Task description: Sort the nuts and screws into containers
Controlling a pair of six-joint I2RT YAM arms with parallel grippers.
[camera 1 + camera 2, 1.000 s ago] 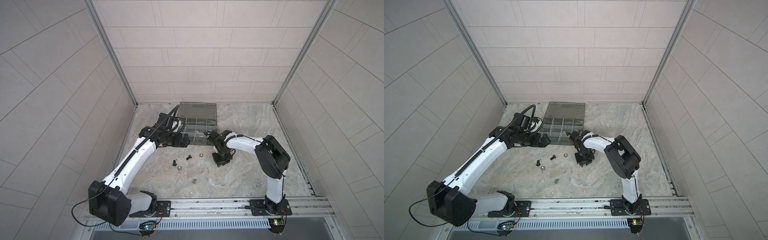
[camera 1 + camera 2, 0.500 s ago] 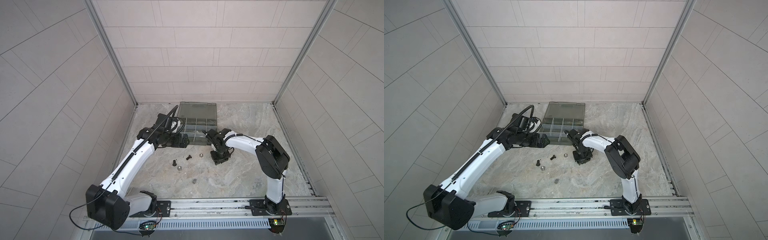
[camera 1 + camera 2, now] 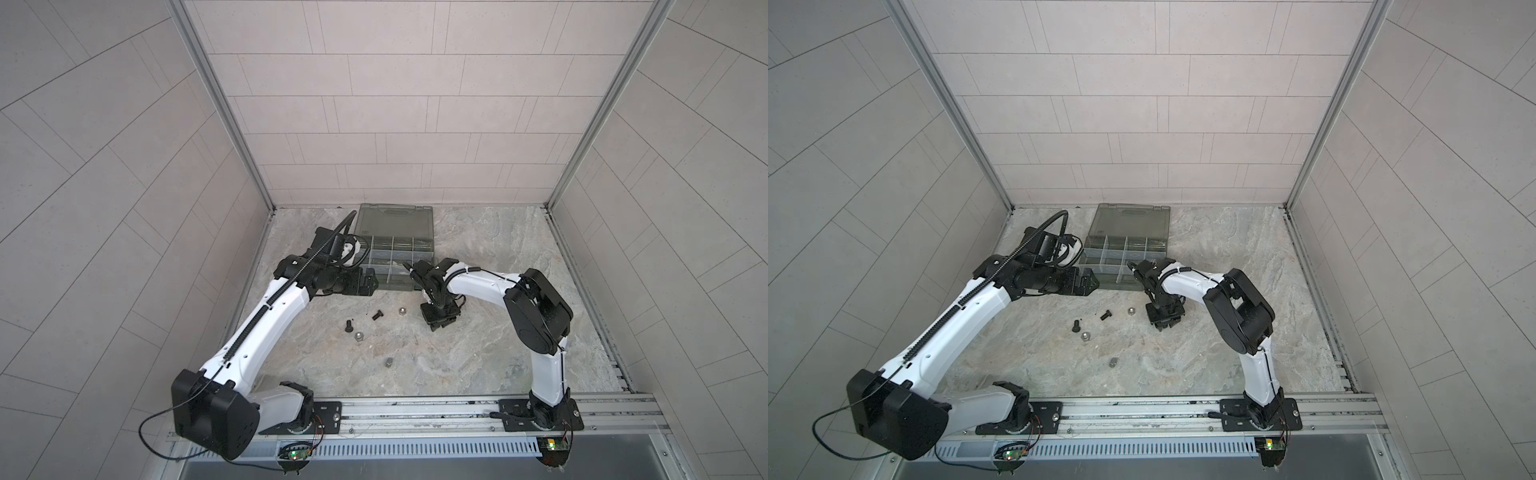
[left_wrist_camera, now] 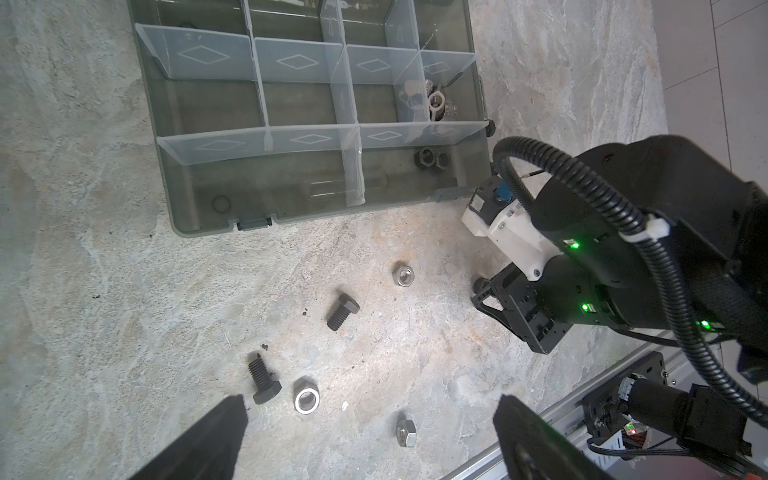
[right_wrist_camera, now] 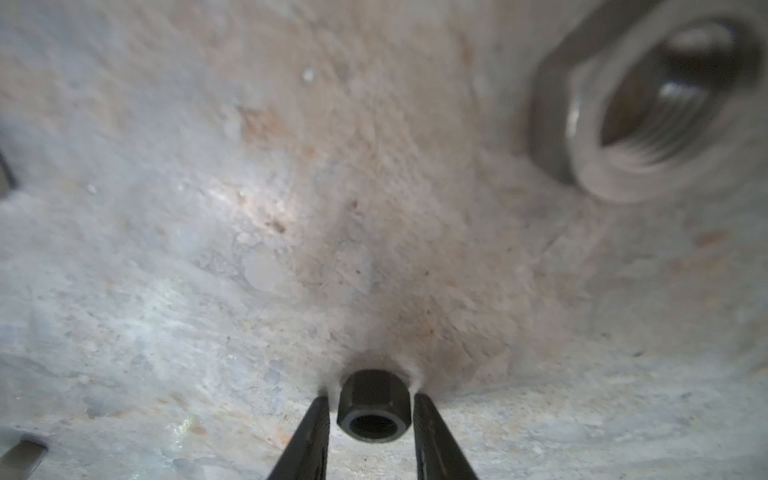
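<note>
My right gripper [image 5: 372, 409] points down at the table, and a black hex nut [image 5: 371, 411] sits between its fingers with a thin strip of table showing on each side. In both top views this gripper [image 3: 435, 326] [image 3: 1162, 325] hides the nut. My left gripper [image 4: 371, 405] is wide open and empty, hovering by the organizer's near left corner [image 3: 368, 283]. Two black screws [image 4: 343, 311] [image 4: 264, 384] and three silver nuts [image 4: 403, 274] [image 4: 306, 397] [image 4: 406, 432] lie loose on the table. The containers [image 4: 208, 224] hold black nuts [image 4: 432, 158] in one cell and wing nuts [image 4: 434, 104] in another.
The organizer's lid [image 3: 395, 216] lies open flat towards the back wall. A silver nut [image 5: 648, 108] lies close beside my right gripper. The metal base rail [image 3: 415, 409] runs along the table's front edge, and tiled walls enclose the other three sides.
My right gripper has shifted a little to the left, low over the table. The left arm has barely moved and stays open.
</note>
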